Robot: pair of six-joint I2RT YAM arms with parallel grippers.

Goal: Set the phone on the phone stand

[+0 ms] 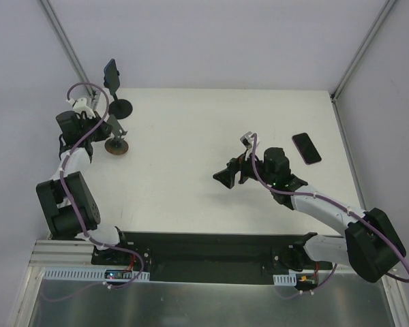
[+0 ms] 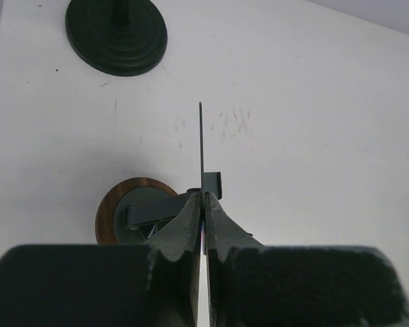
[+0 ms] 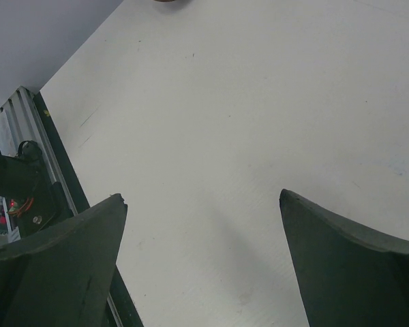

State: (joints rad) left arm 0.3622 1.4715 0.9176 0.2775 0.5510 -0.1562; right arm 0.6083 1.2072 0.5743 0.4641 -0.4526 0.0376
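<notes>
The phone (image 1: 110, 73), dark with a bluish edge, sits upright in the clamp head of the black phone stand (image 1: 120, 107) at the far left. The stand's disc base also shows in the left wrist view (image 2: 116, 30); its head and the phone are out of that view. My left gripper (image 1: 114, 129) is beside the brown-based stand, a little nearer than the black stand. Its fingers (image 2: 191, 218) are pressed together on that stand's thin grey plate (image 2: 200, 136), seen edge-on. My right gripper (image 1: 225, 177) hangs open and empty over the table's middle (image 3: 201, 197).
The brown-based stand (image 1: 116, 146) stands just in front of the black stand, and its round wooden base shows in the left wrist view (image 2: 109, 204). A second black phone with a reddish-pink rim (image 1: 306, 148) lies flat at the right. Walls enclose the table's far side.
</notes>
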